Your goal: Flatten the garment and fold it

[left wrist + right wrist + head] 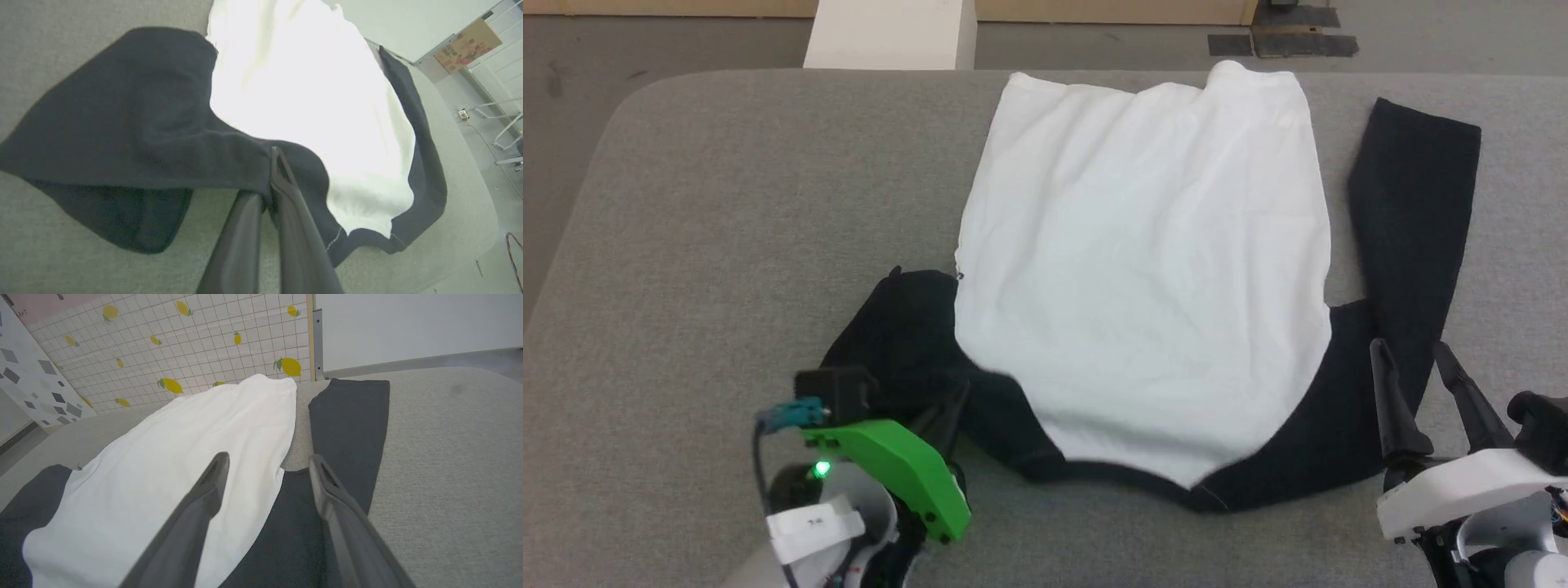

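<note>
Garment lies spread on the grey table, white body in the middle, hem at the far edge and black collar trim near (the right-hand sleeve runs straight toward the far right, the left-hand sleeve sits bunched at near left). Left gripper is pinched tight on that bunched sleeve's black cloth, while right gripper hangs with fingers spread above the right-hand shoulder, grasping nothing.

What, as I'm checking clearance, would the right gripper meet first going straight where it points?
Probably the lemon-patterned board beyond the table: the right gripper points almost level over the garment, though depth is unclear.
</note>
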`<state>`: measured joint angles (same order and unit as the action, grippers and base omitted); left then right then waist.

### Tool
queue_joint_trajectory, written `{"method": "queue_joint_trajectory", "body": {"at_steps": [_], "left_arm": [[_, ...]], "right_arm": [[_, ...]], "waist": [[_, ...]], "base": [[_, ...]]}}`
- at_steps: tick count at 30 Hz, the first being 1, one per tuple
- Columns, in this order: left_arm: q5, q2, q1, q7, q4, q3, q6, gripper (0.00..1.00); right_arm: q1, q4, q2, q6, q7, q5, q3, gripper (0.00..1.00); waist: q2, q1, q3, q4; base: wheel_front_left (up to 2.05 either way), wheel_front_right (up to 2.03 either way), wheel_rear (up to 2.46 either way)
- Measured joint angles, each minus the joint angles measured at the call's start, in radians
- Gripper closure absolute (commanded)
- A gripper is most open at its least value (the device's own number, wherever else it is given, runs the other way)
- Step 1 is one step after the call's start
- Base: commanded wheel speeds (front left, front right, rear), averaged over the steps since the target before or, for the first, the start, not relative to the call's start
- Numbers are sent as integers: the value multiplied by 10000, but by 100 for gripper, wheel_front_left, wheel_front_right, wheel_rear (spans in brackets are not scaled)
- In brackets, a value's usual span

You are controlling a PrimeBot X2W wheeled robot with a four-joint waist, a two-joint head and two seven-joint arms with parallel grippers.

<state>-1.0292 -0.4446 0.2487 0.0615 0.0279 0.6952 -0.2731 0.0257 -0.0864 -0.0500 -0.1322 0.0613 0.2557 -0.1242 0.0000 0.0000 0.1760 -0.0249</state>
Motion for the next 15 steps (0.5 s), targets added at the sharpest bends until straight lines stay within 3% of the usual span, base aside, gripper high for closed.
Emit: {"method": "queue_joint_trajectory", "body": {"at_steps": [7,15], "left_arm": [[763,-309,1020,-732,1358,-663,-284,100],[742,-261,963,-535,1055,-518,-497,100]], "right_arm": [[8,33,0,0,0,0,138,0],[-29,-2,0,0,201,96,199,0]], "waist": [[0,0,-345,226],[0,0,-422,-77]], "base": [[0,0,0],[0,0,0]]}}
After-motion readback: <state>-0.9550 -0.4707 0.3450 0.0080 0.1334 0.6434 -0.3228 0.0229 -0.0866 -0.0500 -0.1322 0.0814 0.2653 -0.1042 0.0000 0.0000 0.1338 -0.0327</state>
